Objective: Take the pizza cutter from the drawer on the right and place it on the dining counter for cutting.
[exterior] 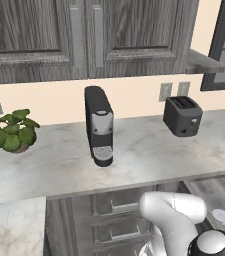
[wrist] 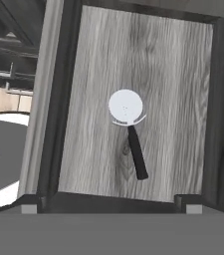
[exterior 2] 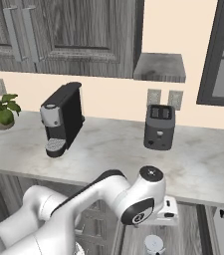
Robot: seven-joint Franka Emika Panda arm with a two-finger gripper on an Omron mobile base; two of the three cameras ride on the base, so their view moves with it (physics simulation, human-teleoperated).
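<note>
**Drawer open, pizza cutter still lying inside, nothing gripped yet**

From the left base view, the white arm bends down at the lower right, reaching below the edge of the long marble counter. A coffee machine, a toaster and a potted plant stand on that counter, none of them part of the job. At the far right edge a small white disc shows low down over grey wood grain; I take it for the cutter's wheel.

From the right base view, the arm folds over at its dark-capped joint and points downward in front of the counter. Below it a pale round shape sits at the bottom edge, probably the same wheel.

The hand view looks straight down into the drawer, which stands pulled out with its grey walls framing a wood-grain floor. The pizza cutter lies flat near the middle, wheel up, black handle trailing down and slightly right, clear of every wall. The jaws are spread fully wide and hold nothing.

By my reckoning the opening is done; the descent, grasp, lift and carry to the dining counter all remain.
</note>
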